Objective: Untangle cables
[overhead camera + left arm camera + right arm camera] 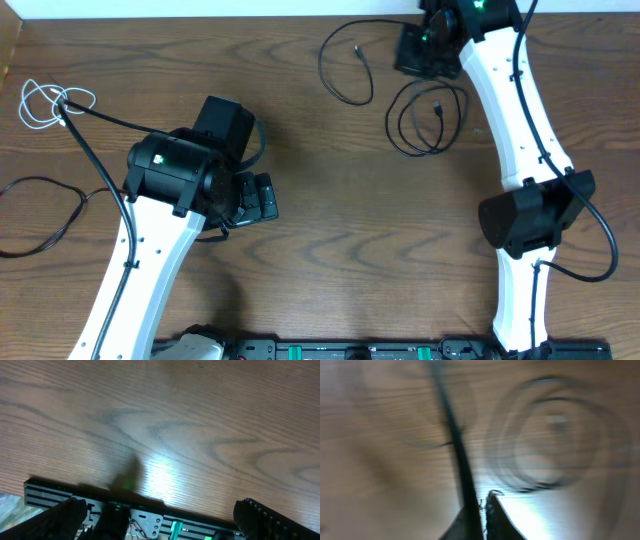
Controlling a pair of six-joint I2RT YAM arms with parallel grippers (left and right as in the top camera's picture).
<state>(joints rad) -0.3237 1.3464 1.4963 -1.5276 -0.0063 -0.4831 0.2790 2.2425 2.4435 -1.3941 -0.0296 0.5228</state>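
Two black cables lie at the table's back. One is a loose open loop (345,65); the other is a coil (430,118) just right of it. My right gripper (420,50) is at the far edge between them. In the blurred right wrist view its fingers (496,510) are pressed together on a black cable (451,435) that runs up and away, with the coil (560,435) to the right. My left gripper (262,197) hovers over bare wood left of centre. Its fingers (262,517) stand wide apart with nothing between them.
A thin white cable (45,103) is bunched at the far left. Another black cable (40,215) curves along the left edge. A black rail (65,494) with connectors runs along the table's front edge (340,350).
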